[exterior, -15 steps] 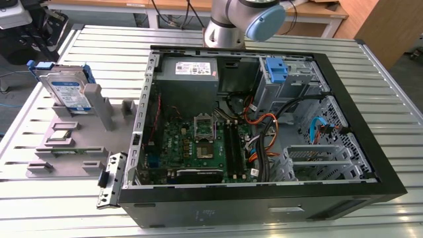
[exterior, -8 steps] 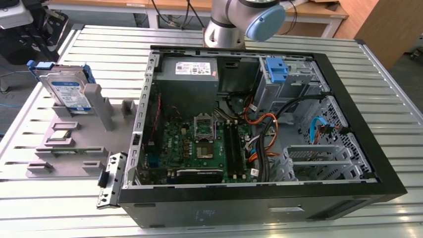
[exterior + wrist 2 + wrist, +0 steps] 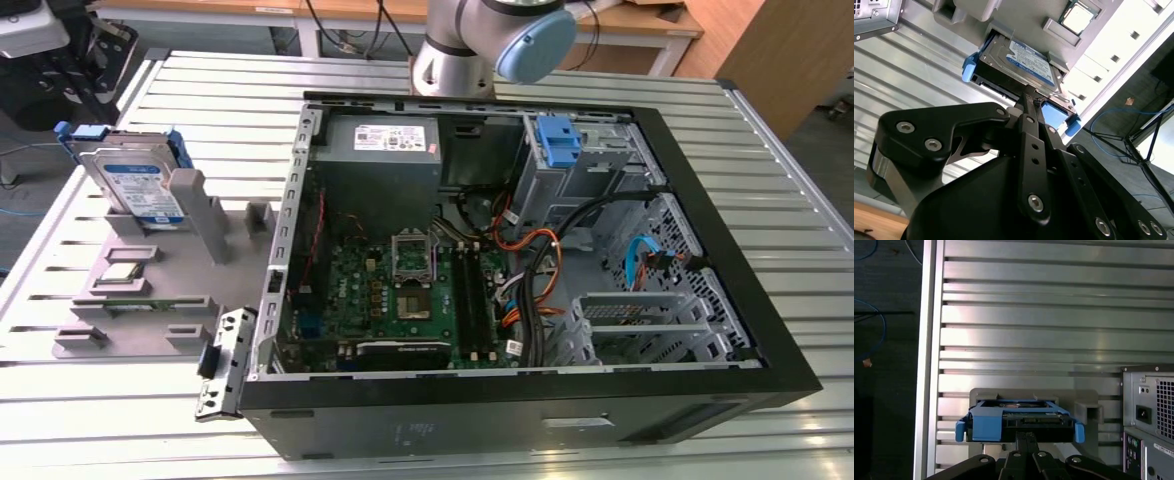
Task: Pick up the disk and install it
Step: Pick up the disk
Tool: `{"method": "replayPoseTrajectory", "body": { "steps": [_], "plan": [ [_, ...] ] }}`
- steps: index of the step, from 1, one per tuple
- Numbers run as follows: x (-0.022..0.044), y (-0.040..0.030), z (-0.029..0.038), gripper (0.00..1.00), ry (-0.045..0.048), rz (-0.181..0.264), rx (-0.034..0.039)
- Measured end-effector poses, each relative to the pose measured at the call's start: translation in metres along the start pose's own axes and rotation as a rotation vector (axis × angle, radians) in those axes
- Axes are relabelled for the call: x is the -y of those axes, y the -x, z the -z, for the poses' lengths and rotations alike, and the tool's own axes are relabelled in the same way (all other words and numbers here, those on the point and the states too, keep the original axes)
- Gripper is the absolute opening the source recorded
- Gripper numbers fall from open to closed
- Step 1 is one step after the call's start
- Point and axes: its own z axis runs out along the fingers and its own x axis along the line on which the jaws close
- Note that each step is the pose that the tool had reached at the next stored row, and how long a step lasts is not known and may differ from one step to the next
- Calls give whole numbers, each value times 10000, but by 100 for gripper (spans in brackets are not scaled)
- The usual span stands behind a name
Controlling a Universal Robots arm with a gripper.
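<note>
Exterior view: the disk (image 3: 134,185) stands on edge in a grey holder (image 3: 200,225) at the exterior view's left, on the slatted table (image 3: 227,90), outside the open computer case (image 3: 747,340).
My gripper (image 3: 1027,97) (image 3: 1026,436): in both wrist views my jaws are pressed together, gripping nothing.
Disk from my wrist: its blue carrier (image 3: 988,421) edge faces my tips.
Drive cage (image 3: 587,165): inside the case, well apart from the disk.
</note>
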Motion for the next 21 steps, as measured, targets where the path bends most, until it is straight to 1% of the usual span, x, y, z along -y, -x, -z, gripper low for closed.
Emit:
{"method": "replayPoseTrajectory", "body": {
  "steps": [6, 11, 21],
  "plan": [
    [0, 0, 0, 10, 3, 98, -1],
    [0, 0, 0, 10, 8, 276, -4],
    [0, 0, -1, 10, 45, 943, -35]
  ]
}}
